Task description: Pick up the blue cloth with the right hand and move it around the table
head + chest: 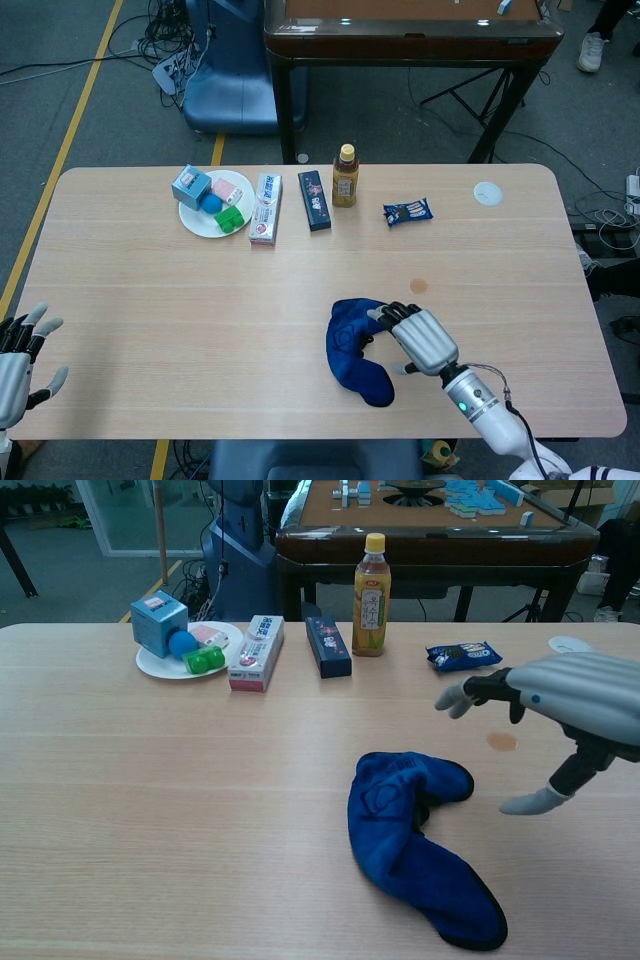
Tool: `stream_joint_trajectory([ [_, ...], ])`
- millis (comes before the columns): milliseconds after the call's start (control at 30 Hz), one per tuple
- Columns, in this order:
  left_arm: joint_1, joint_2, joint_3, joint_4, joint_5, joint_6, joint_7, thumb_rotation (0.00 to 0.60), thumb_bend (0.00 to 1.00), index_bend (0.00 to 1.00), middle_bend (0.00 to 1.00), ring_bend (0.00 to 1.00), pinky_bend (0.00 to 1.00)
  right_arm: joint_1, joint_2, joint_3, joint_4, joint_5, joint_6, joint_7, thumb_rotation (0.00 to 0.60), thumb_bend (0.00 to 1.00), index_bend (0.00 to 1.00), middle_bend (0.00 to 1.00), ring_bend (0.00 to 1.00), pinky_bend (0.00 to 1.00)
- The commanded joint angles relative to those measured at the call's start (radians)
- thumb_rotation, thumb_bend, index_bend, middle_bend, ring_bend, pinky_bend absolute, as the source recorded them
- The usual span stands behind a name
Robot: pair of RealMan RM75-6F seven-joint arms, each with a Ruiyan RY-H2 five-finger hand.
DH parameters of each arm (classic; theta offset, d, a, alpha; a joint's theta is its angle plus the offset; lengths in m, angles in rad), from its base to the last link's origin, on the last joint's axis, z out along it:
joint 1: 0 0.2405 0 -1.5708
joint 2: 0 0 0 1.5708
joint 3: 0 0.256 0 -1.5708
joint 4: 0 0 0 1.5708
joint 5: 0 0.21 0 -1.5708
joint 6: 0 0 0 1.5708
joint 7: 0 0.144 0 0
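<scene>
The right hand (420,338), fingers spread and empty, hovers above the crumpled blue terry cloth (356,349); closing too high risks pinching only one fold, which could slip free.

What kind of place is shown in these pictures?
Probably an indoor lab or workshop for robot trials. Loose cables lie on a grey floor marked with yellow tape, and a light wooden table carries assorted test items, such as a blue cloth and a drink bottle.
</scene>
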Motion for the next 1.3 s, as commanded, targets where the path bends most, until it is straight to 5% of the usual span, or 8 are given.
stream_joint_trajectory([
  [33,-0.001,0.001,0.0,-0.002,0.003,-0.002,0.001,0.6,0.26,0.23,0.07,0.11,0.06,0.022,-0.044,0.005,0.028,0.039,-0.016,-0.029,0.6,0.0,0.16,0.21,0.16,0.33],
  [1033,0.004,0.002,0.004,0.023,-0.009,-0.025,-0.034,0.6,0.26,0.28,0.07,0.11,0.06,0.147,-0.337,-0.034,0.286,0.245,-0.09,-0.164,0.6,0.01,0.14,0.19,0.11,0.24],
  [1300,0.009,0.001,0.006,0.037,-0.012,-0.026,-0.049,0.6,0.26,0.31,0.07,0.11,0.06,0.148,-0.392,-0.039,0.404,0.185,-0.061,-0.078,0.6,0.42,0.45,0.37,0.31,0.41],
])
